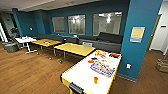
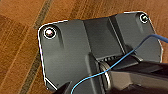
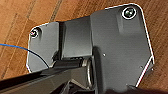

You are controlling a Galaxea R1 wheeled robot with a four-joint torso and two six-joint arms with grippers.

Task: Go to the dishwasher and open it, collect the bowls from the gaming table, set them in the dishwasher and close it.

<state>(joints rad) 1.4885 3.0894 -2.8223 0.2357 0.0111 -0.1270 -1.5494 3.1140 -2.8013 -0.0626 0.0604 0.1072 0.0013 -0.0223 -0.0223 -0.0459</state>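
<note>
The gaming table (image 1: pixel 82 72) stands close in front of me at the lower right, with a white top and a yellowish edge. On its far half lie an orange-red bowl (image 1: pixel 91 61) and, just behind it, a dark bowl (image 1: pixel 94 58), beside colourful board-game boxes (image 1: pixel 103 68). A small orange cup (image 1: pixel 95 80) stands on the near half. The dishwasher is out of view. In both wrist views the arms' dark plates hang over wooden floor (image 2: pixel 17 37), with nothing held in sight.
Two yellow-topped low tables (image 1: pixel 74 48) (image 1: pixel 46 42) stand to the left of the gaming table, and a small white table (image 1: pixel 25 40) further left. A dark sofa (image 1: pixel 105 40) lines the back wall. A teal pillar (image 1: pixel 140 37) rises right of the table, with a cardboard box (image 1: pixel 162 65) beyond it.
</note>
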